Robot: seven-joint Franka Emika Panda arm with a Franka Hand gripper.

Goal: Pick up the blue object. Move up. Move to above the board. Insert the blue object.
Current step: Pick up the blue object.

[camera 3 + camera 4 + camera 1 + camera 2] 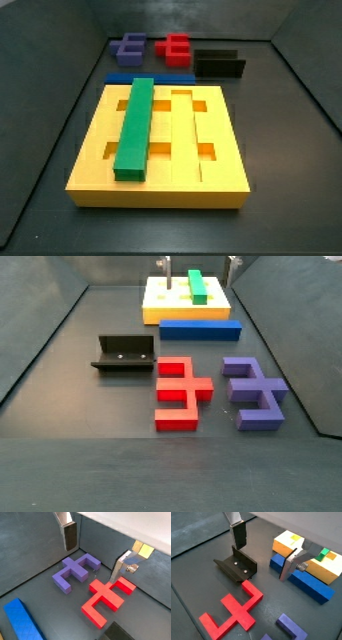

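Note:
The blue object [201, 328] is a long deep-blue bar lying flat on the floor against one long side of the yellow board [158, 303]. It also shows in a side view [144, 78] and in both wrist views [22, 619] [308, 583]. The board [214, 170] has grooves and square cut-outs, and a green bar [136, 125] lies in one groove. My gripper [261, 562] is open and empty and hangs above the floor. One finger [290, 566] stands in front of the blue bar. In a side view its fingertips [167, 265] just show at the upper edge.
The black fixture [123, 353] stands on the floor beside the blue bar and shows in a wrist view [238, 566]. A red notched piece [181, 391] and a purplish-blue notched block [257, 391] lie next to it. Dark walls enclose the floor.

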